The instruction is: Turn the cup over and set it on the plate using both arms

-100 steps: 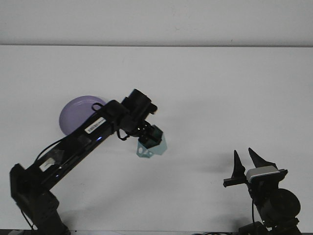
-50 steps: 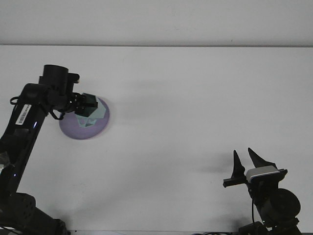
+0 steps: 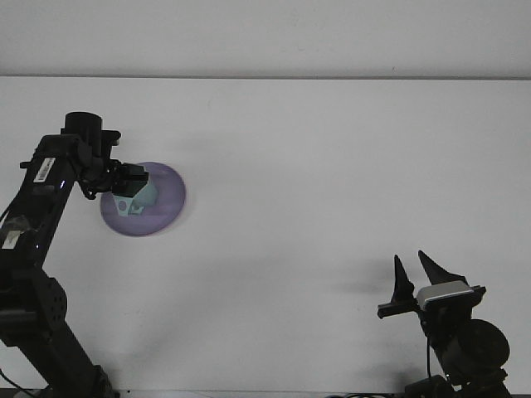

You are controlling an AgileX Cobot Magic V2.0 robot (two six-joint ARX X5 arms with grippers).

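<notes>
A pale teal cup (image 3: pixel 139 199) is over the left part of the purple plate (image 3: pixel 162 203) at the table's left. My left gripper (image 3: pixel 131 184) is shut on the cup, the black arm reaching in from the left edge. Whether the cup touches the plate I cannot tell. My right gripper (image 3: pixel 413 274) stands open at the lower right, fingers pointing up, nothing between them, far from the cup and plate.
The white table (image 3: pixel 315 166) runs back to a pale wall. The left arm's base (image 3: pixel 50 348) rises at the lower left and the right arm's base (image 3: pixel 460 348) sits at the lower right.
My left gripper carried the cup from the table's middle leftward to the plate, then shifted a little further left and down over it. The right gripper has barely moved.
</notes>
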